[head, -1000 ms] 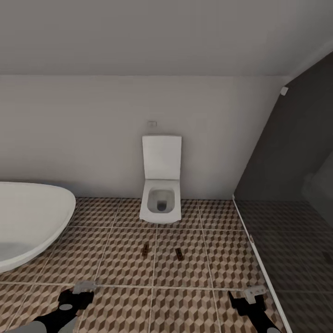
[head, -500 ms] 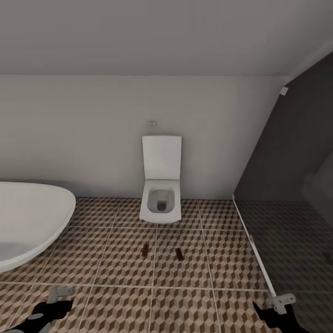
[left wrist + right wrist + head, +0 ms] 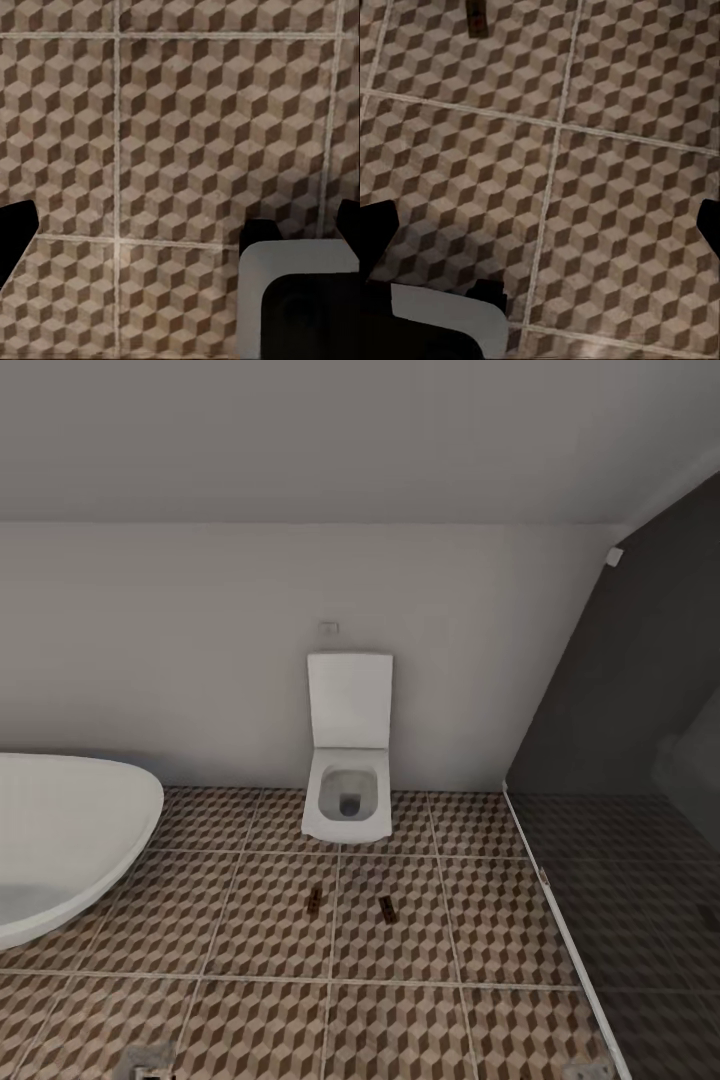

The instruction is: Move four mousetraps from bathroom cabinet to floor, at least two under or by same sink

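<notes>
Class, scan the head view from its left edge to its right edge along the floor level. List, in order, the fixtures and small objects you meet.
Bathtub → first mousetrap → toilet → second mousetrap → dark glass shower screen.

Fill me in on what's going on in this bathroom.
Two mousetraps lie apart on the patterned bathroom floor, in front of the toilet, with the bathtub to the left. Neither is being held. The left end effector and right end effector sit low at the head view's bottom edge.
</notes>
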You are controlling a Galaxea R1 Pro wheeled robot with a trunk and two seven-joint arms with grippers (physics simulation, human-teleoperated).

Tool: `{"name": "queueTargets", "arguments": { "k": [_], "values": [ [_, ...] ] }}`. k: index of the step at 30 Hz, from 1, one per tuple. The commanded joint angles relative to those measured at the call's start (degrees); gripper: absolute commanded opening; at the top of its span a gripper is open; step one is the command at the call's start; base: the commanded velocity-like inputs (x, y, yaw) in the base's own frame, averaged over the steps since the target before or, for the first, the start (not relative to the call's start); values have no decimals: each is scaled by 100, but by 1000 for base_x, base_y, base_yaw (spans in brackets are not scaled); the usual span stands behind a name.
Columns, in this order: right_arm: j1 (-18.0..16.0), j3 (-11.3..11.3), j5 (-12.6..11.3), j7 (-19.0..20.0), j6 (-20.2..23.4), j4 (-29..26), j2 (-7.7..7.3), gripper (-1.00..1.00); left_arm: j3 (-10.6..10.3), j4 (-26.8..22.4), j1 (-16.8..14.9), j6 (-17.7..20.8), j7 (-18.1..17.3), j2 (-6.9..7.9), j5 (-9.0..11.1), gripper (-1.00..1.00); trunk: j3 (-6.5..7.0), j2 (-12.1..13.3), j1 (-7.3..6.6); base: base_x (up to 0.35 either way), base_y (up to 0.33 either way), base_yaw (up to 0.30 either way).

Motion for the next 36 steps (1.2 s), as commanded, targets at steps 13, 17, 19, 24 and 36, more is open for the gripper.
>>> {"name": "queueTargets", "arguments": {
  "k": [13,17,19,24,36],
  "values": [
    [933,11,-27,-524,-23,5,751,100,-45,18,1108,-563,177,-355,66,100,-9,-10,3,0,0,0],
    [1188,10,-33,-546,-21,5,837,100,-45,17,1210,-591,874,-447,61,100,-9,-10,3,0,0,0],
    [1229,8,-33,-558,-15,5,858,100,-45,16,1224,-591,1103,-512,60,100,-9,-10,3,0,0,0],
    [1283,-32,-45,-691,11,-18,883,100,-43,6,1242,-587,1452,-664,61,100,-9,-10,3,0,0,0],
    [1301,-69,-96,-966,-10,-308,873,100,-14,-39,1248,-609,1617,-878,73,100,-9,-10,3,0,0,0]
  ]
}}
